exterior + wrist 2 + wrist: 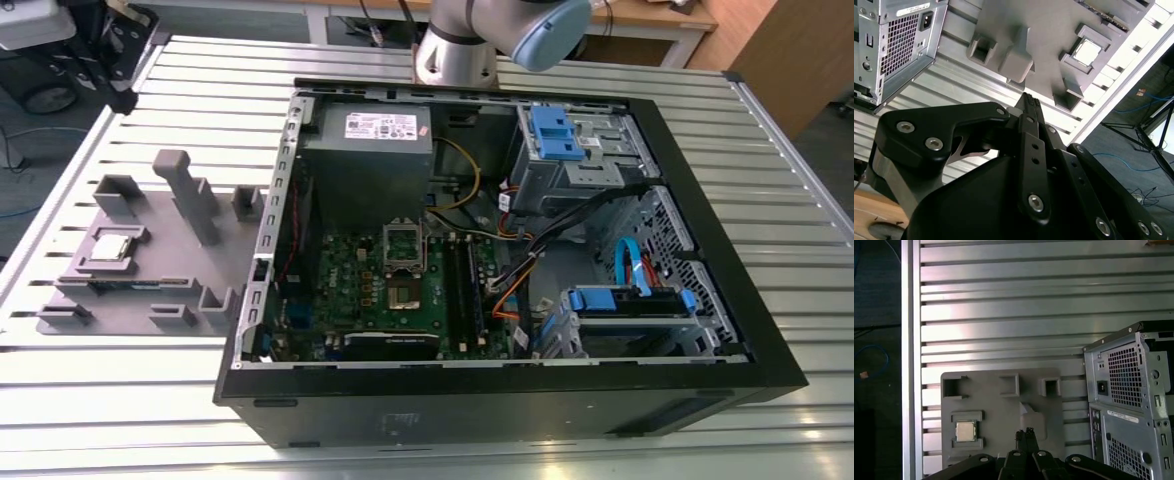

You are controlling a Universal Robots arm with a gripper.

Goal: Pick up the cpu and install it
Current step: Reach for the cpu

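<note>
The cpu (114, 246) is a small silver-grey square lying flat in a recess of the grey plastic fixture (160, 275), on the exterior view's left of the open computer case (534, 405). It also appears in both wrist views, cpu (966, 430) and cpu (1088, 51). My gripper (1026, 433) hangs high above the fixture (1004, 412), off to one side of the cpu and well apart from it. Its black fingers (1028, 107) are shut together with nothing between them. Inside the case, the green board (350, 290) carries the socket (408, 293) with its metal frame (404, 243) raised.
The arm's base (461, 55) stands behind the case. A tall grey post rises from the fixture. Cables, blue drive bays (558, 135) and a power supply (367, 150) crowd the case. The slatted metal table (1004, 300) ends at an edge beside the fixture.
</note>
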